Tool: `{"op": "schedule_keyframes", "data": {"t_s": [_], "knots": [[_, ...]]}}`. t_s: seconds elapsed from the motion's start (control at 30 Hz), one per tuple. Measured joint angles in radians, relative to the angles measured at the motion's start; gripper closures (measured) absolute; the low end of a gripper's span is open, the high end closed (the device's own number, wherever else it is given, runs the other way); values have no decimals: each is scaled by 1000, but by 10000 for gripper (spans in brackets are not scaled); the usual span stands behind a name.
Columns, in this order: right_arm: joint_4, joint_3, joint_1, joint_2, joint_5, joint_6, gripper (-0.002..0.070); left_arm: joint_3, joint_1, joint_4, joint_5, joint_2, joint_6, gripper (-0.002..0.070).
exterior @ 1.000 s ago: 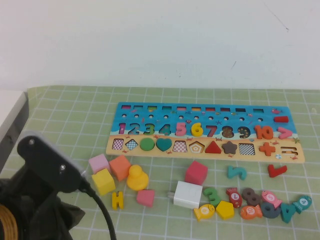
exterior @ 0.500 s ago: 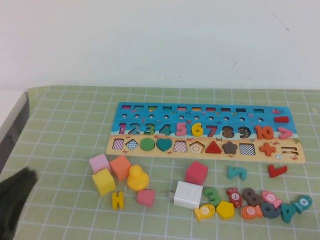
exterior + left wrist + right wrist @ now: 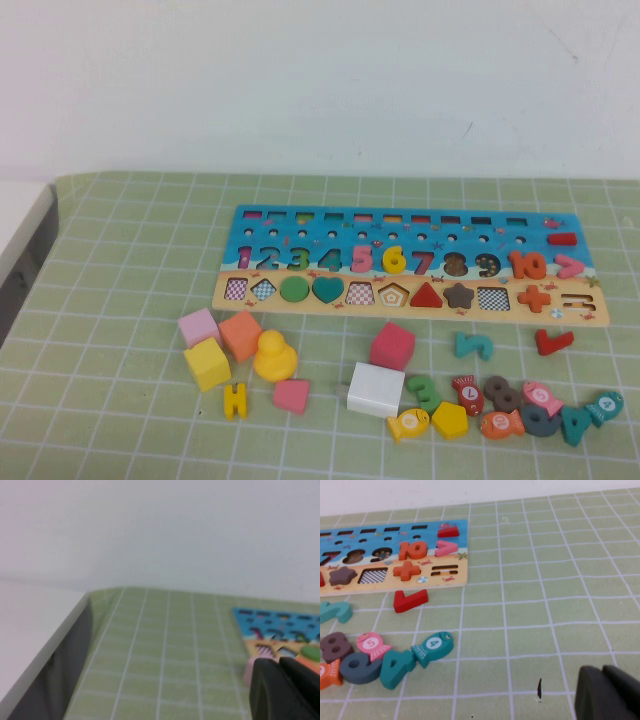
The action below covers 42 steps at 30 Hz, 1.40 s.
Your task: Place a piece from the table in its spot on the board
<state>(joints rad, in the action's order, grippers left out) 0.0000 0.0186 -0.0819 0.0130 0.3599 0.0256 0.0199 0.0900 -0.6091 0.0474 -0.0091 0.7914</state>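
Observation:
The board (image 3: 410, 268) lies flat at the middle of the green mat, blue band behind and tan band in front. The piece, a yellow 6 (image 3: 394, 259), sits in the board's number row between the 5 and the 7. No arm shows in the high view. In the left wrist view my left gripper (image 3: 277, 664) hangs shut and empty above the mat's left part, with the board's left end (image 3: 280, 622) beyond it. In the right wrist view my right gripper (image 3: 603, 671) is shut and empty over bare mat, well off the board's right end (image 3: 460, 575).
Loose pieces lie in front of the board: pink (image 3: 197, 325), orange (image 3: 240, 334) and yellow (image 3: 206, 363) cubes, a duck (image 3: 274, 356), a yellow H (image 3: 234, 400), a white block (image 3: 376, 389), a red cube (image 3: 392, 345), and several numerals and fish (image 3: 520, 405). At the mat's left edge (image 3: 30, 235) stands a raised white block with a grey side.
The left arm, which filled the lower left of the high view, has drawn back out of that view. The board and loose pieces have not moved.

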Motion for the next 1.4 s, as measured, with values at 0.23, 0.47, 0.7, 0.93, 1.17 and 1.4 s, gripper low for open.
{"op": "schedule_keyframes", "data": {"t_s": [0.23,0.47,0.7,0.93,1.17,1.4], "knots": [[0,0,0,0,0,0,679,0,0,4,169,0,-5,677],[0,0,0,0,0,0,678,0,0,462,191,0,-504,677],[0,0,0,0,0,0,678,0,0,738,251,-4,-869,677],[0,0,0,0,0,0,679,0,0,713,261,-4,-841,677],[0,0,0,0,0,0,679,-2,0,730,267,-4,-839,677],[0,0,0,0,0,0,679,-2,0,737,270,-4,-839,677]]}}
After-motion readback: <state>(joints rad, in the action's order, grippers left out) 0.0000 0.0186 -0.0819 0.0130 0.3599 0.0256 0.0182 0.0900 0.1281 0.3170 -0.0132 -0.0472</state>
